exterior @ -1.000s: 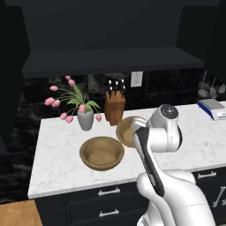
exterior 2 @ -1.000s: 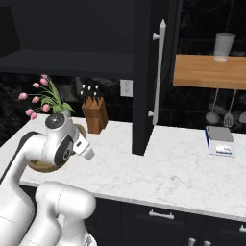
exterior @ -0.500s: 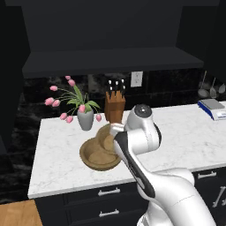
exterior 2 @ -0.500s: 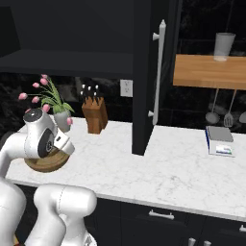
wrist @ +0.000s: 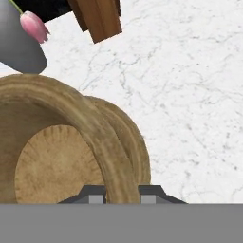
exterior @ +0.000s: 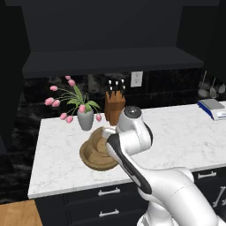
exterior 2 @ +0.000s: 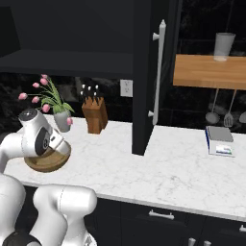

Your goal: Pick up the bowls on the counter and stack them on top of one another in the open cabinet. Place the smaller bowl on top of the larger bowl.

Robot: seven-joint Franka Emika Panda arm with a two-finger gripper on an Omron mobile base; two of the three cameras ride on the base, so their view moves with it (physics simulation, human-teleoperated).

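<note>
The tool [wrist: 121,190] is clamped on the rim of a wooden bowl, one dark tip inside the rim and one outside; this held bowl [wrist: 61,147] fills the left of the hand view, tipped so its grained bottom faces the camera; a second wooden bowl [wrist: 130,142] shows just behind it, touching or nearly so, and which of the two is the wider I cannot tell from there. In the left base view a wide bowl [exterior: 95,156] sits on the white marble bench [exterior: 176,132] near its front edge, with the arm's wrist over its right side; the grey vase of pink tulips [exterior: 84,117] and the knife block [exterior: 114,106] stand close behind it. The bench is bare to the right as far as a small scale [exterior 2: 218,141]; above, the dark cabinet shelf [exterior: 110,62] lies open and wide.
</note>
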